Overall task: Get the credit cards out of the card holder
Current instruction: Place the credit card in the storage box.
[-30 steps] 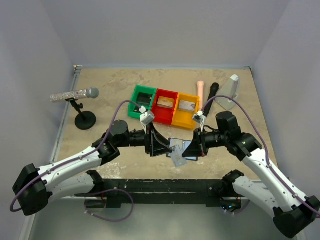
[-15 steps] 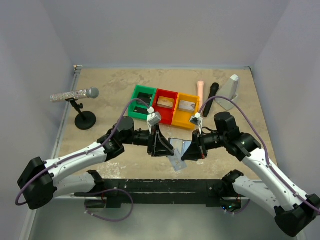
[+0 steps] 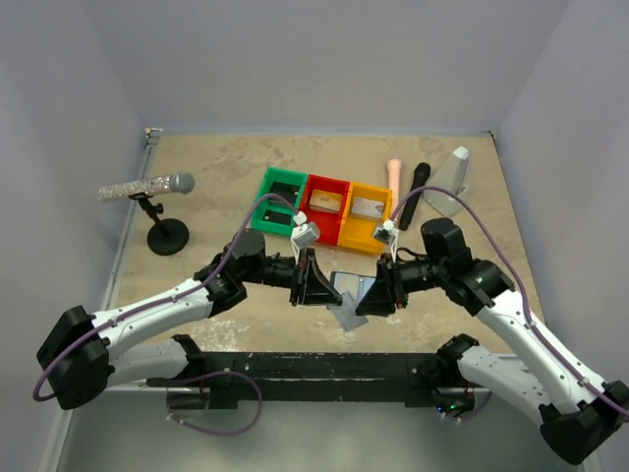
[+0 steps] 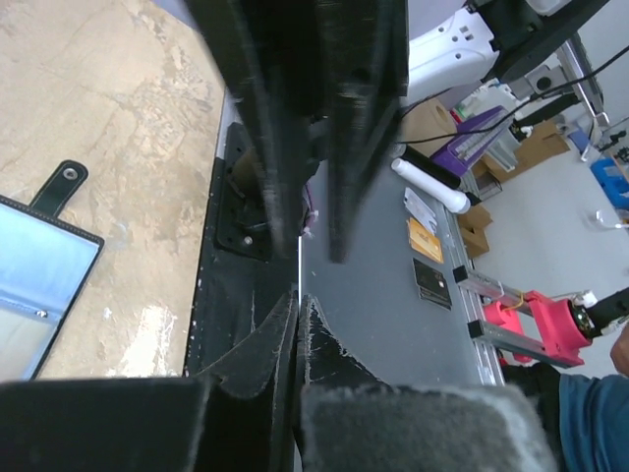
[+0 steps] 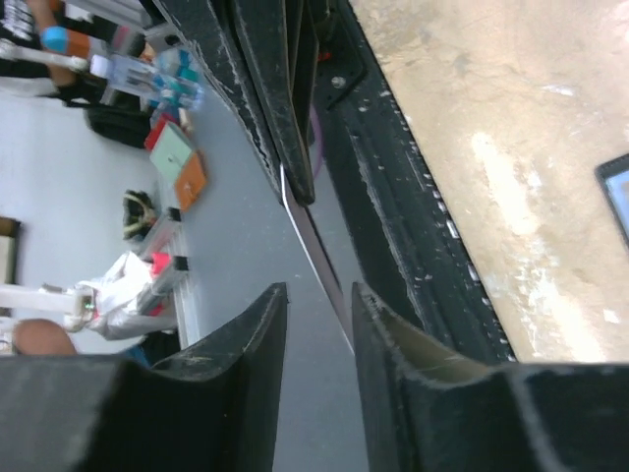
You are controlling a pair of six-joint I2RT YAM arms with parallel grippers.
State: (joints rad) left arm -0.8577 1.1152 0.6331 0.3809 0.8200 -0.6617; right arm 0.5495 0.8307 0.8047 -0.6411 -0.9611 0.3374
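The card holder (image 3: 352,284) lies open on the table between the two grippers, pale blue face up; its blue face and black tab (image 4: 67,177) show at the left of the left wrist view. A silvery grey credit card (image 3: 350,317) hangs in the air just in front of it. My left gripper (image 3: 334,298) is shut on that card, seen edge-on as a thin pale line (image 4: 297,265) between its fingers. My right gripper (image 3: 362,305) faces it, open; the card's edge (image 5: 319,256) runs into the gap next to one finger (image 5: 378,324).
Joined green (image 3: 280,200), red (image 3: 325,209) and yellow (image 3: 366,218) bins sit behind the grippers, with cards in the red and yellow ones. A microphone on a stand (image 3: 167,236) is at the left. A pink stick (image 3: 394,177), a black microphone (image 3: 418,187) and a clear wedge (image 3: 452,182) lie at the back right.
The left gripper moved right to the card and closed on it. The right gripper, shut on the card before, has opened its jaws.
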